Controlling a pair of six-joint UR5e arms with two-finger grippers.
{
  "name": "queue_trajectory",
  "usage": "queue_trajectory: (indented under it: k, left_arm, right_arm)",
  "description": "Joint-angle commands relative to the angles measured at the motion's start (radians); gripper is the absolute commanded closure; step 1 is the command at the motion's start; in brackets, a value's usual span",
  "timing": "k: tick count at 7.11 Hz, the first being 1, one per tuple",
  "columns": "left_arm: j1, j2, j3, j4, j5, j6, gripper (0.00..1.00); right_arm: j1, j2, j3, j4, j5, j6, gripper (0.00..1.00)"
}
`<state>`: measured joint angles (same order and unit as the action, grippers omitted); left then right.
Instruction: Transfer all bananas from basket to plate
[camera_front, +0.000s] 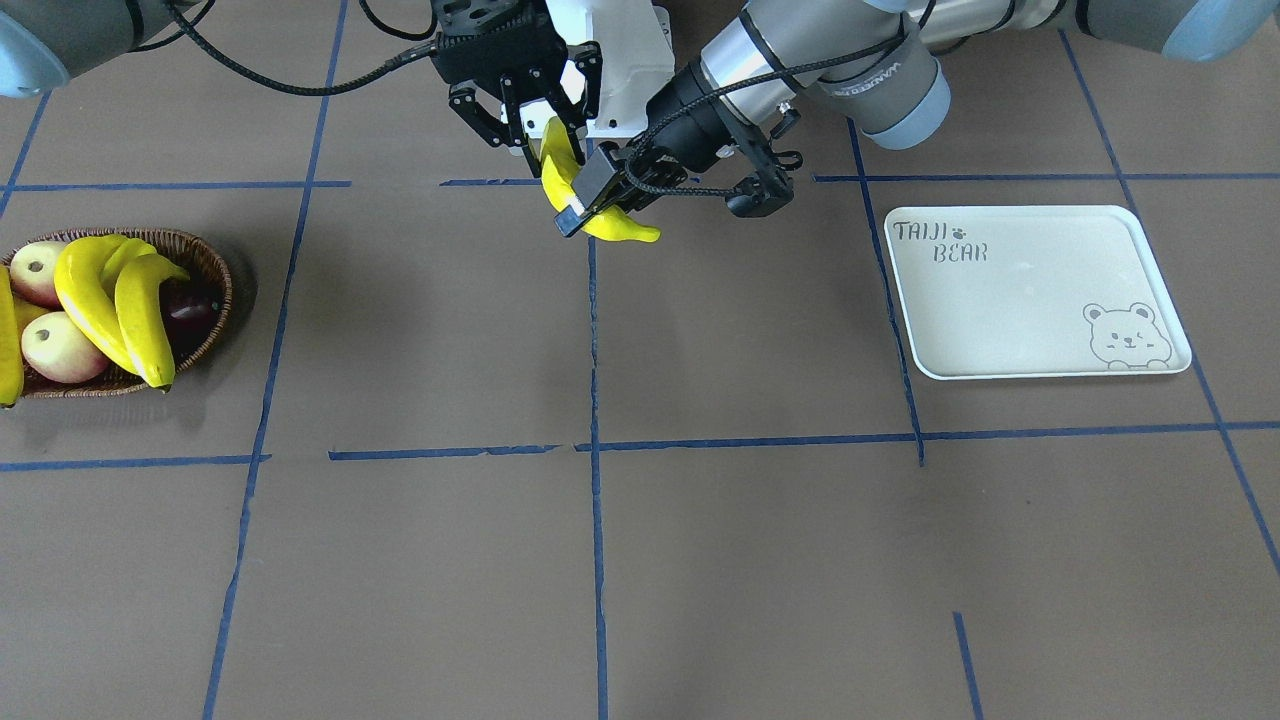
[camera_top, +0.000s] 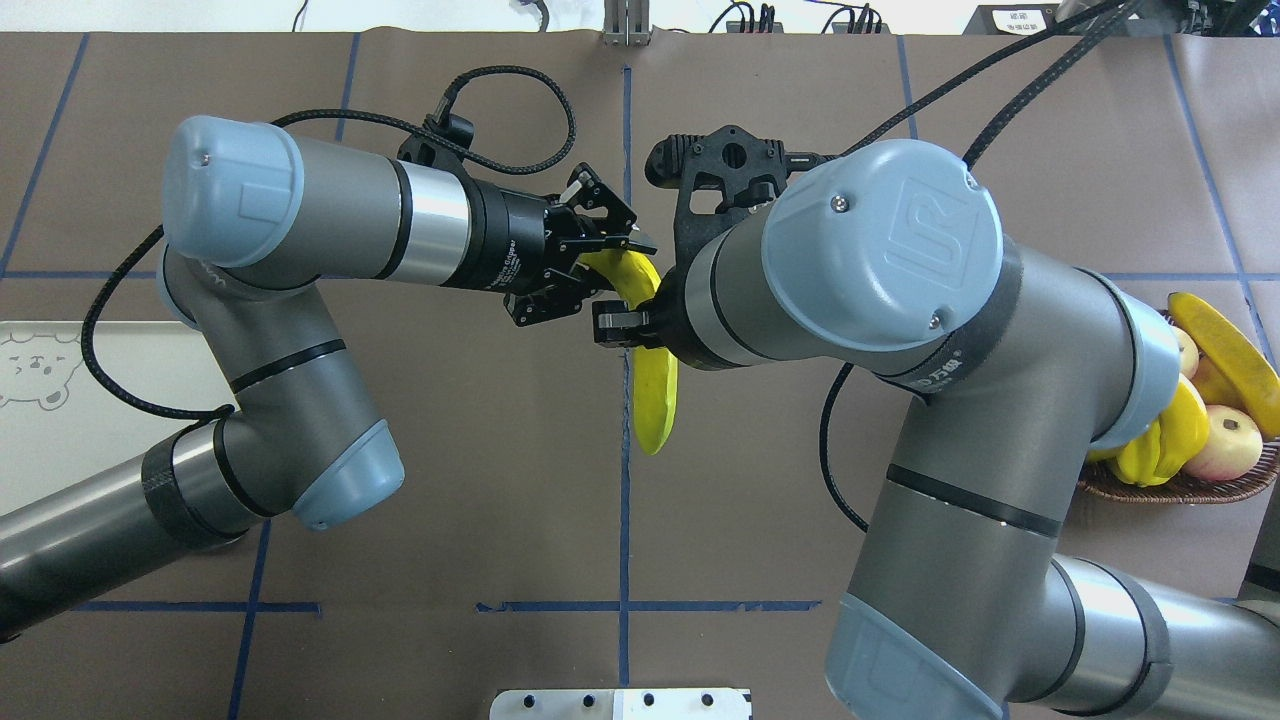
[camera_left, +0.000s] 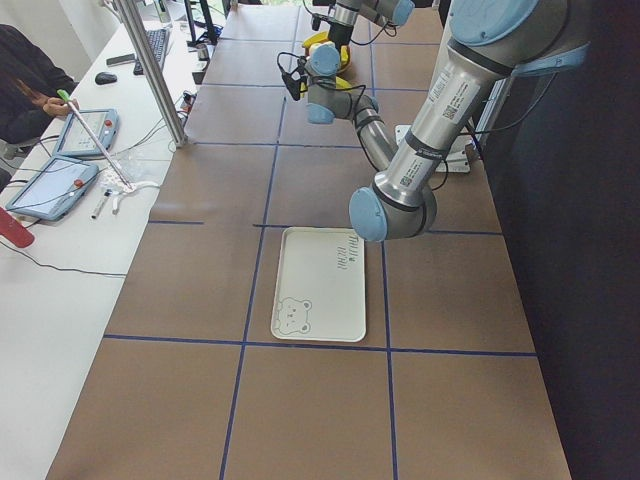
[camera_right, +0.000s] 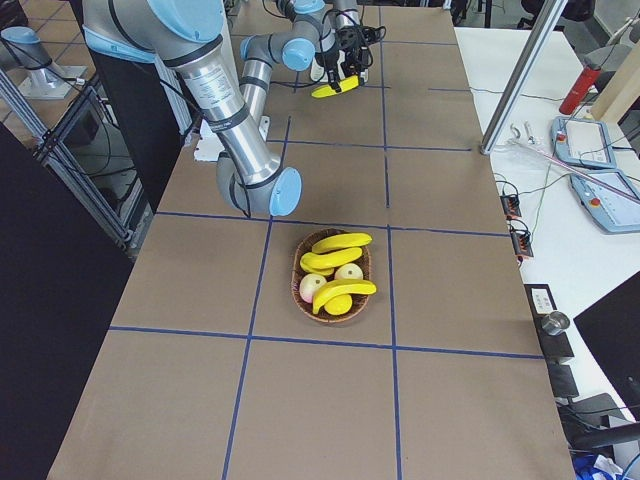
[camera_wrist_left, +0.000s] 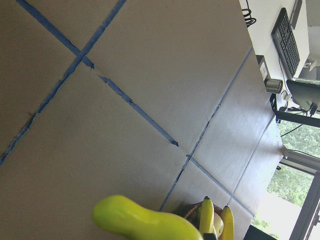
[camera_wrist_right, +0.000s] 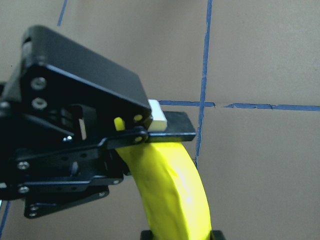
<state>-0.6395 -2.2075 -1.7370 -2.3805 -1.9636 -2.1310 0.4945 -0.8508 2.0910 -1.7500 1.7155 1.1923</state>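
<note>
1. One banana (camera_front: 618, 230) hangs in the air above the middle of the tabletop (camera_front: 700, 560), well apart from both the basket (camera_front: 205, 262) and the plate (camera_front: 1030, 300). Three other bananas (camera_front: 140, 310) lie in the basket, and no banana is on the plate yet.
2. The right gripper (camera_front: 547, 138) has its jaws pinching the banana near one end. Its wrist view shows the fruit filling the gap between the fingertips.
3. The left gripper (camera_front: 590, 200) has its jaws on both sides of the same banana, a little further along it. I cannot tell whether they already press on it.
4. I judge this step to be a hand-over from the right arm to the left one, because the plate is on the left arm's side.
5. To do it well, the left jaws should hold firmly before the right jaws spread. The skin looks smooth, so a weak pinch could let the banana turn or slip.
6. Then the right arm should draw straight back without knocking the left gripper. Only after this should the left arm carry the banana to the plate.
</note>
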Motion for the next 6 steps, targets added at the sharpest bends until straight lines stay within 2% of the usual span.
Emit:
queue_trajectory:
  k: [1,4,6]
  left_arm:
    - [0.0,0.002,0.002,0.0,-0.003,0.0,1.0]
    - [0.0,0.0,0.004,0.004,0.002,0.0,1.0]
    - [-0.025,0.006,0.004,0.096,-0.004,0.076,1.0]
  right_arm:
    - [-0.001,-0.011,0.017,0.0,0.004,0.001,0.0]
    - [0.001,-0.016,0.061,-0.025,0.019,0.0,0.0]
    - [0.003,-0.022,0.147,-0.113,0.026,-0.003,0.0]
